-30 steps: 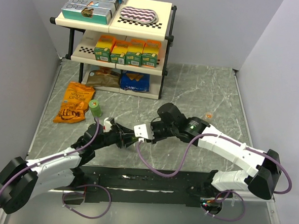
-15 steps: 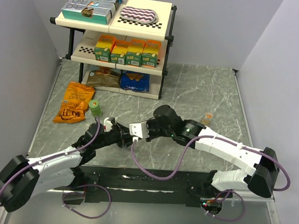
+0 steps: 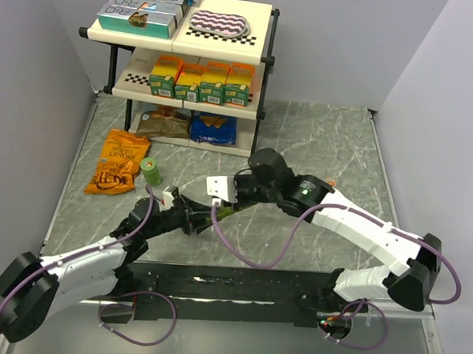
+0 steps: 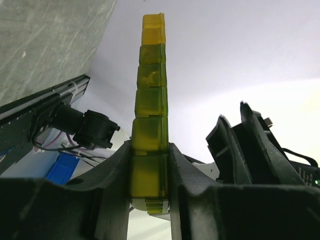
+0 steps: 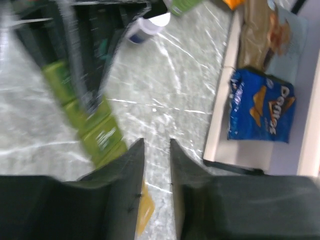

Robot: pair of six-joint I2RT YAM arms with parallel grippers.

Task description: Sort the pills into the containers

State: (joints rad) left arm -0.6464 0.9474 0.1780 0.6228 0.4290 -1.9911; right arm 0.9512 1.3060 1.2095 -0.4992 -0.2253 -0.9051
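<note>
The containers are a strip of translucent olive-to-yellow boxes (image 4: 150, 100). My left gripper (image 4: 149, 170) is shut on the strip's olive end, and the strip stands straight up out of the fingers, yellow end farthest. In the top view the left gripper (image 3: 195, 217) holds the strip (image 3: 226, 212) well above the table. My right gripper (image 3: 210, 195) hovers just above and beside it. In the right wrist view the strip (image 5: 87, 117) is blurred at the left, its yellow end under the left finger. The right gripper (image 5: 156, 155) is narrowly open and empty. No loose pills show.
A green bottle (image 3: 150, 170) stands left of the arms and a small orange bottle (image 3: 328, 183) to the right. A three-tier shelf (image 3: 265, 42) with boxes stands behind, with a blue Doritos bag (image 5: 260, 107) on its lowest tier. An orange snack bag (image 3: 118, 163) lies at the left.
My right gripper has drawn back from the strip toward the shelf and risen a little. My left gripper still holds the strip and has shifted slightly.
</note>
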